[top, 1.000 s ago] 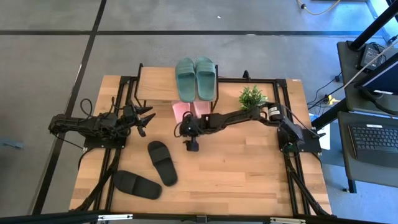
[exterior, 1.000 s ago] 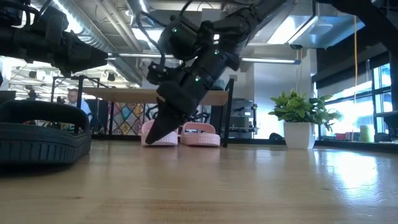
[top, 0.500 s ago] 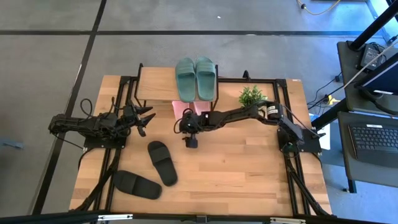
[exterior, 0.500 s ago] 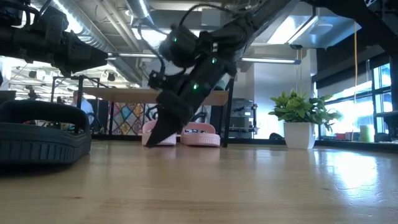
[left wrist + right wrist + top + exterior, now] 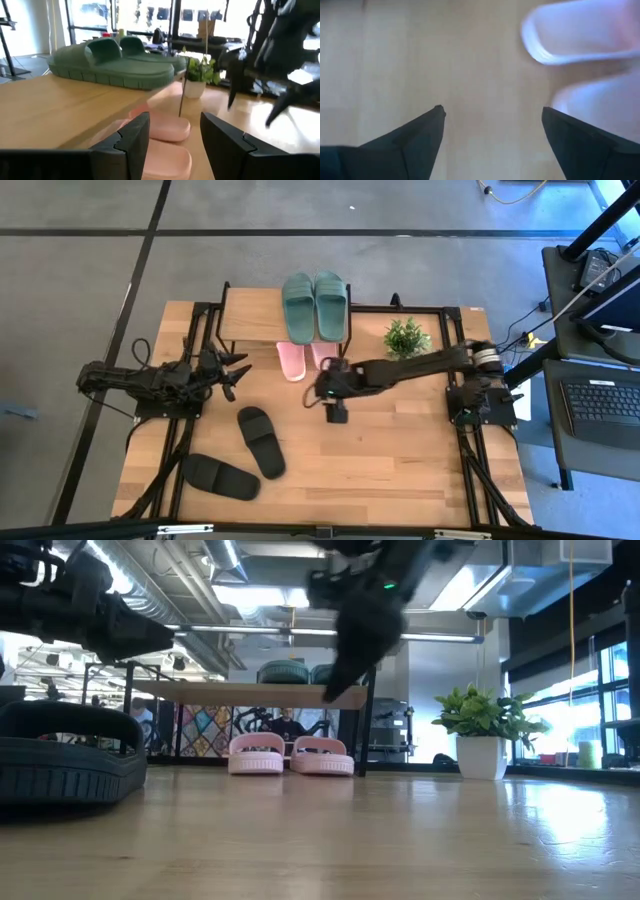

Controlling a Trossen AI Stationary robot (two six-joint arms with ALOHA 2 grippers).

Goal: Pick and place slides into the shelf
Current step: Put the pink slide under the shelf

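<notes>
Fingers (image 5: 570,135) spread, right gripper (image 5: 322,387) beside pink slides (image 5: 305,360).

Two dark jointed arms, cabled, each tool ending in pointed black fingers (image 5: 410,137).

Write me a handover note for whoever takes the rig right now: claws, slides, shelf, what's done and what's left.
Right claw: open and empty, raised above the table in front of the shelf, near the pink pair.
Left claw: open and empty, waiting on the left side of the table.
Done: the green pair sits on the shelf's top board; the pink pair stands side by side on the table under that board, heels poking out in the high view.
Left: the two black slides, one mid-table and one nearer the front left corner, both untouched.
The potted plant stands right of the shelf; keep clear of it.
</notes>
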